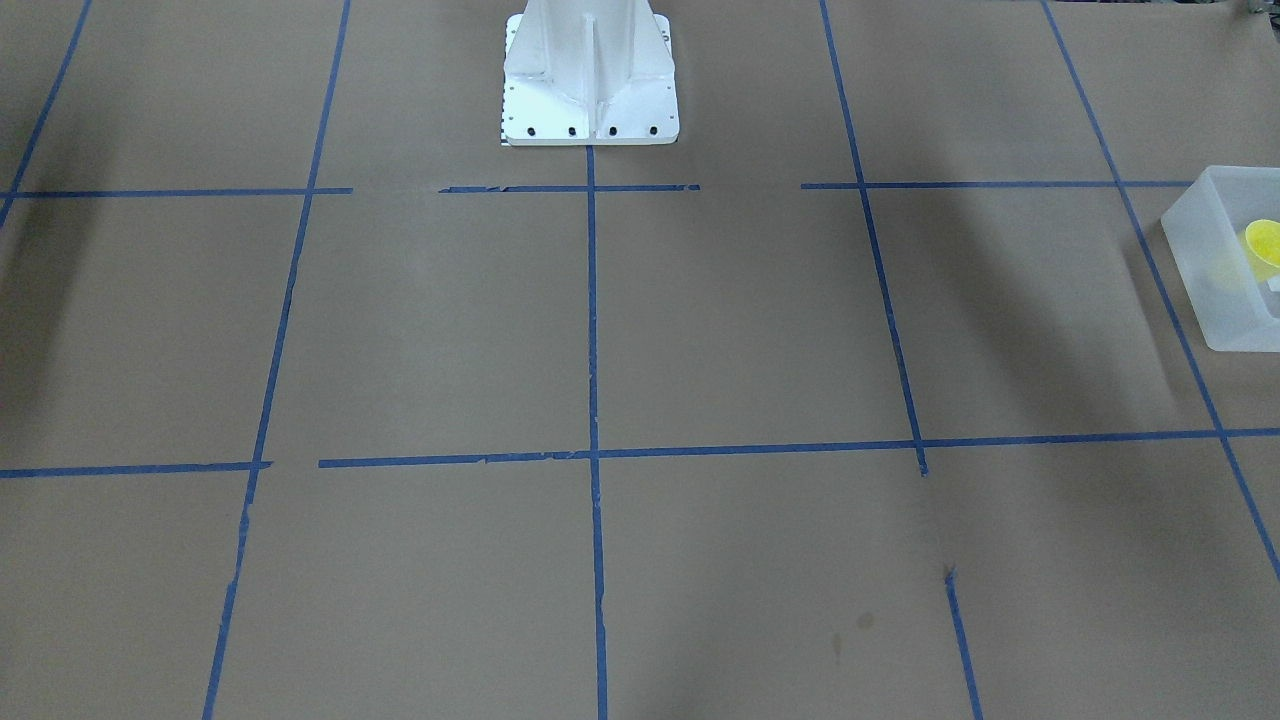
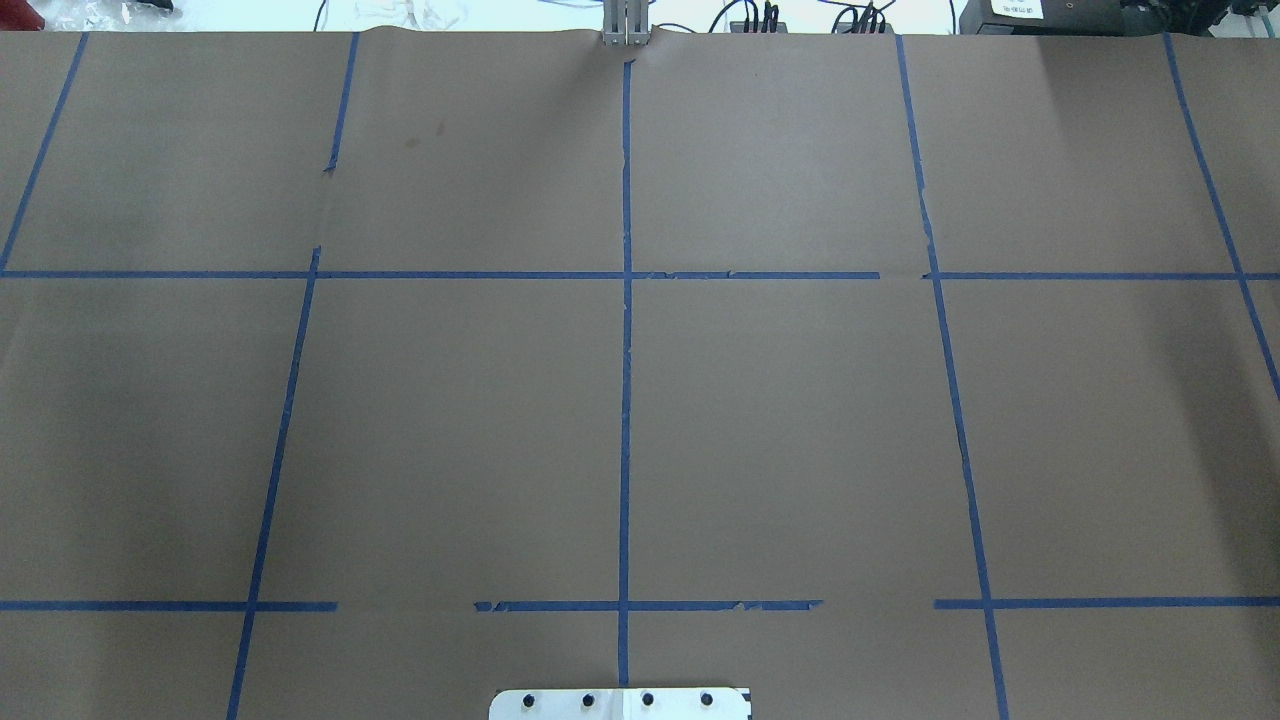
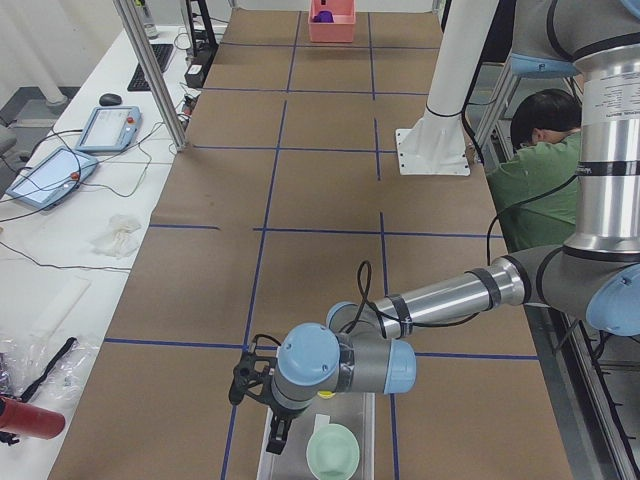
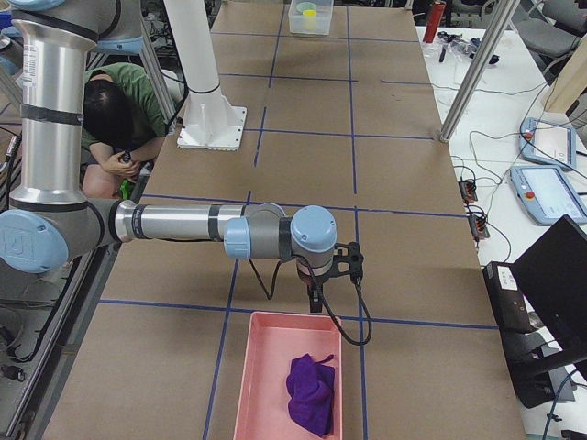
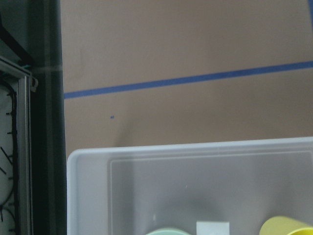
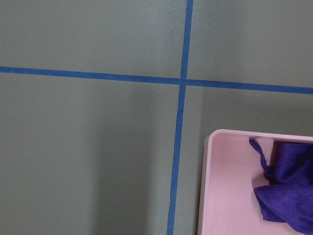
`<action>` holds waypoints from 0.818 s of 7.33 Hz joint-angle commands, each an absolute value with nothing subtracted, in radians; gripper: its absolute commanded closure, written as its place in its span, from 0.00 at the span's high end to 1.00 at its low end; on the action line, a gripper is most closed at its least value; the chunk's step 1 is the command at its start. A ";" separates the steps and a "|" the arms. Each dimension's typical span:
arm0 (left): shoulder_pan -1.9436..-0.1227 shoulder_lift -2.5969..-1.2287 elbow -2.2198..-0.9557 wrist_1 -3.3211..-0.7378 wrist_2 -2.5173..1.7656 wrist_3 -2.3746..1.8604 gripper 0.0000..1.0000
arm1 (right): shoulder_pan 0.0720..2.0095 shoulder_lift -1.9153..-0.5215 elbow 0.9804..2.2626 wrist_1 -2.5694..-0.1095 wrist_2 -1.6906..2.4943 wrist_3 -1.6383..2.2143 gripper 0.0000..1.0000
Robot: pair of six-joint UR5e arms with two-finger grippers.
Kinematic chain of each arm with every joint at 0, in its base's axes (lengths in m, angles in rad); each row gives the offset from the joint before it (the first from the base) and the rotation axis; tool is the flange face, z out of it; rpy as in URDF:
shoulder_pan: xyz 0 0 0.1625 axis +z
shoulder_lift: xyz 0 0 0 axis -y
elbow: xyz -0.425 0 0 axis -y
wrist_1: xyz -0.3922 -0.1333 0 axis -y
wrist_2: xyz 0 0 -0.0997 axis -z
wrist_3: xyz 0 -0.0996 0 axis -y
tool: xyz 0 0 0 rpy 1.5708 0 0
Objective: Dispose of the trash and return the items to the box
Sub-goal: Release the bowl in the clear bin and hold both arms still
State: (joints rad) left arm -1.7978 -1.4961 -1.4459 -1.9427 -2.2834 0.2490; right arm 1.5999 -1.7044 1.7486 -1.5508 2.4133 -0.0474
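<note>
Both grips unreadable: left hand [image 3: 278,428] by box [image 5: 146,150] (bowl [image 3: 333,452], cup [image 1: 1264,241] inside), right hand [image 4: 315,299] by pink tray [image 4: 266,367].

Frosted box [image 1: 1203,245] and yellow cup [image 1: 1264,241], partly beyond view's edge.

Brown papered table [image 2: 450,420], blue tape grid [image 2: 626,400], frosted box [image 1: 1205,262], pink tray [image 4: 266,367]

Left hand [image 3: 278,432], right hand [image 4: 315,301] point down; closure unclear.
</note>
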 commanded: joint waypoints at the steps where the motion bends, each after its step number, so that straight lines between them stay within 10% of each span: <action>1: -1.792 -1.508 -1.634 -1.906 -2.278 0.242 1.00 | 1.600 -1.703 1.749 -1.549 2.416 -0.051 1.00; 6: -1.605 -1.526 -1.711 -1.582 -2.266 0.134 1.00 | 1.600 -1.701 1.758 -1.549 2.415 -0.049 1.00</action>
State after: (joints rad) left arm -1.6272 -1.5329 -1.7411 -1.6009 -2.2703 0.1672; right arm 1.5999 -1.7012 1.7557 -1.5493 2.4157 -0.0492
